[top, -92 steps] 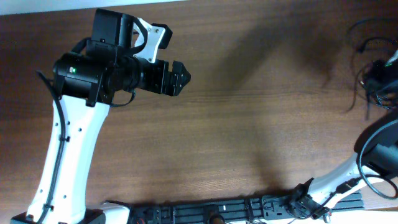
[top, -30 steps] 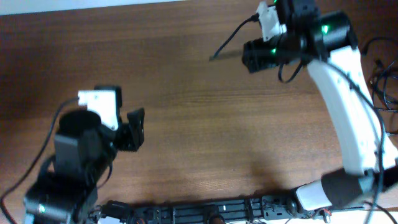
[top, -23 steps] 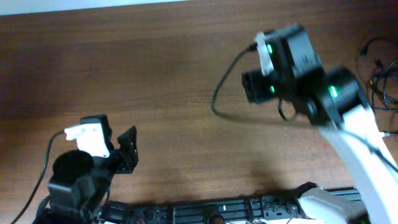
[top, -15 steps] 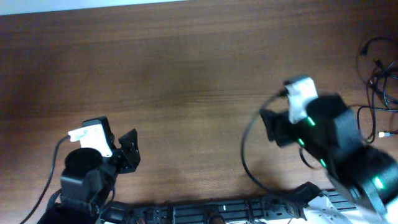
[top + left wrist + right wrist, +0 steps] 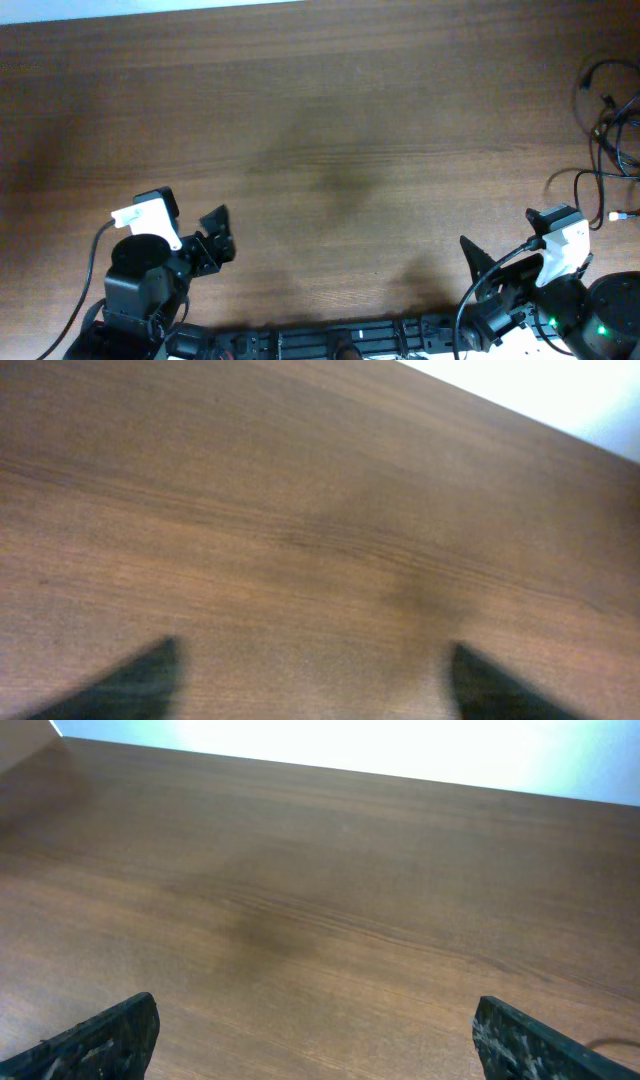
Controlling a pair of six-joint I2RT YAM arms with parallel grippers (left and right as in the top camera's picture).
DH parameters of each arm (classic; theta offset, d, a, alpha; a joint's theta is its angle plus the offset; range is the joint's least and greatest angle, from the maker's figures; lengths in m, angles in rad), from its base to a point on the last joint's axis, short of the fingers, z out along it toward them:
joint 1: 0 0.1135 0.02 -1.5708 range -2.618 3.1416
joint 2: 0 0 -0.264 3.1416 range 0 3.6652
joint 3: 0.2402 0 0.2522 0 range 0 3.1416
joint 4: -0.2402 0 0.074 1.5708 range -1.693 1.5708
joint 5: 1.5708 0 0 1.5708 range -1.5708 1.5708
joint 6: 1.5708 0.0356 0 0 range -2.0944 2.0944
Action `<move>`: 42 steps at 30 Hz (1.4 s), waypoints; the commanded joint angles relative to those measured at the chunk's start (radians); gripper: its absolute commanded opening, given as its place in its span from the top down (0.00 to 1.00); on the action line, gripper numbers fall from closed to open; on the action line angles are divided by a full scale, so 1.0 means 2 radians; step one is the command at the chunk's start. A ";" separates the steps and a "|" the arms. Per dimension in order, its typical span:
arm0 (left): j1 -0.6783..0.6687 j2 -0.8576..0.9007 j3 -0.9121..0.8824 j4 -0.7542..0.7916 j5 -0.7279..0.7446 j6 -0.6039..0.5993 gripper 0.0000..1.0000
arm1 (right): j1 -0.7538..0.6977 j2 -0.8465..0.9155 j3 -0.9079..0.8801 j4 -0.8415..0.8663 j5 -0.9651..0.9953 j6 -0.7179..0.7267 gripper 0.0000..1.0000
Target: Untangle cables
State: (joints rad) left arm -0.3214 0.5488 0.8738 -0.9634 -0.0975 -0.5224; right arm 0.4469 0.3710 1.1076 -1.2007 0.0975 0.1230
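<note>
The cables (image 5: 603,128), thin black cords, lie in a loose tangle at the table's far right edge. One strand loops down towards a small white plug tip (image 5: 622,215). My left gripper (image 5: 224,236) sits at the near left and is open over bare wood, which also shows between its tips in the left wrist view (image 5: 315,660). At the near right, one of my right gripper's fingers (image 5: 472,256) points left, below and to the left of the tangle. The right gripper (image 5: 315,1010) is open with nothing between its fingers. Only the right wrist view shows any cable.
The brown wooden table (image 5: 330,120) fills all views. A black rail (image 5: 330,340) runs along the near edge between the two arm bases. A thicker black arm cable (image 5: 505,265) arcs beside the right wrist. The table's far edge meets a pale wall (image 5: 350,740).
My right arm has swung back to the near right corner. Both grippers have opened wider. The left arm has hardly moved.
</note>
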 commanded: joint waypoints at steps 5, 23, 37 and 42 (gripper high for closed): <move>0.001 -0.002 -0.004 0.060 0.096 -0.004 0.01 | 0.003 -0.001 -0.005 0.000 0.006 -0.005 0.01; 0.015 -0.024 -0.034 0.003 -0.160 0.000 0.01 | 0.003 -0.001 -0.005 0.000 0.006 -0.005 0.01; 0.090 -0.212 -0.261 0.343 -0.076 0.258 0.01 | 0.003 -0.001 -0.005 0.000 0.006 -0.005 0.01; 0.122 -0.228 -0.340 0.470 0.017 0.325 0.01 | 0.003 -0.001 -0.005 0.000 0.006 -0.005 0.01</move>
State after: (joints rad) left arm -0.1143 0.1204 0.2825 -0.1055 -0.2207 -0.0334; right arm 0.4469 0.3710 1.1030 -1.2030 0.0975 0.1196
